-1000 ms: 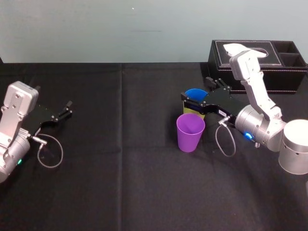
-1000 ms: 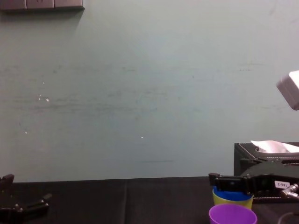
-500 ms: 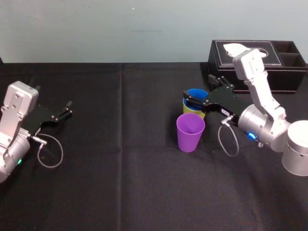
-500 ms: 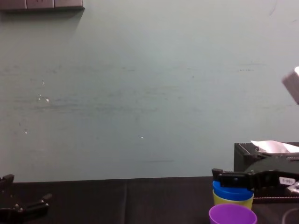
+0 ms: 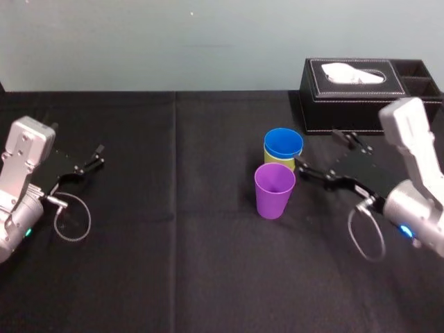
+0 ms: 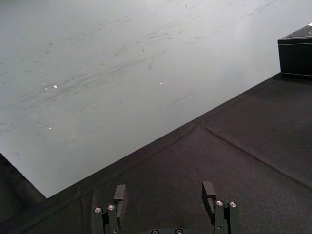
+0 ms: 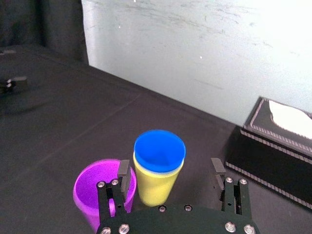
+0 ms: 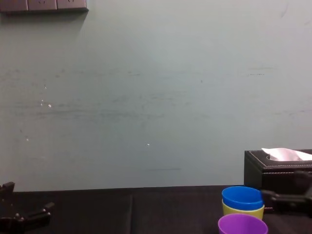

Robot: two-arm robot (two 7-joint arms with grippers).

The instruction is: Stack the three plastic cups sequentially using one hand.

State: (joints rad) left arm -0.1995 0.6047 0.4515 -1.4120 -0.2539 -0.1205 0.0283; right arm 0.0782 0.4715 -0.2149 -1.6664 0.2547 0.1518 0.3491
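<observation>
- The blue cup (image 5: 283, 143) sits nested inside the yellow-green cup (image 5: 276, 163), so only a band of yellow-green shows under the blue rim. The pair stands upright a bit right of the middle of the desk (image 5: 173, 243).
- The purple cup (image 5: 275, 191) stands upright on its own, mouth up, just beside that stack on the robot's side. I can't tell whether they touch.
- The right pincer (image 5: 316, 148) is just to the right of the cups and clear of them, with its fingers spread wide and nothing between them. In the right wrist view the two-cup stack sits out ahead of the gap between the fingers, with the purple cup off toward one finger.
- The left pincer (image 5: 96, 157) is way over at the left side of the desk, well apart from the cups, fingers apart and empty.
- The black tissue box (image 5: 347, 104) sits behind the cups at the desk's far right, a white tissue poking out of the top.
</observation>
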